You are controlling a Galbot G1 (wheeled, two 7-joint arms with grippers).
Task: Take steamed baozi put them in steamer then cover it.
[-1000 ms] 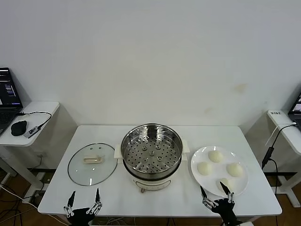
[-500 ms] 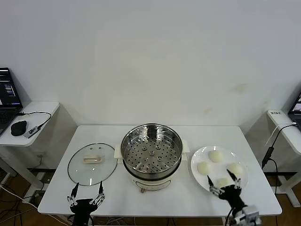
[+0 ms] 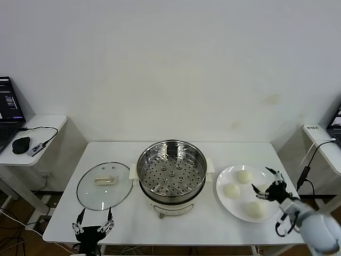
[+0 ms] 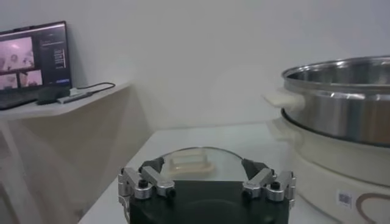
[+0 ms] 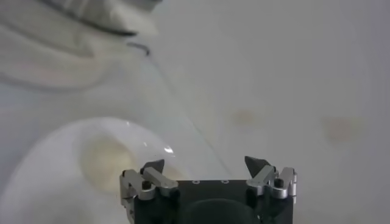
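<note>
Presently the right tool [image 3: 270, 184] hung over the far right part of the white plate [image 3: 223, 199], its fingers spread wide and holding nothing, directly above one of the steamed baozi [image 3: 256, 209]; four buns lay on that plate, one mostly hidden beneath the tool; in the right wrist view the tool [image 5: 206, 165] showed its two fingertips well apart with a pale bun [image 5: 105, 157] on the plate below them. The left tool [image 3: 94, 220] hung well above the near left edge of the tabletop [image 3: 133, 226], likewise fully open and empty, just in front of the cover [image 3: 104, 185]; the left wrist view showed the tool [image 4: 205, 165] with the glass cover [image 4: 194, 161] lying flat just beyond its fingertips. The steamer [image 3: 171, 173] stood in the middle of the tabletop, between cover and plate, uncovered, its perforated tray bare; a side desk [image 3: 32, 137] at the left carried a laptop [image 3: 9, 111] and a mouse [image 3: 21, 144].
</note>
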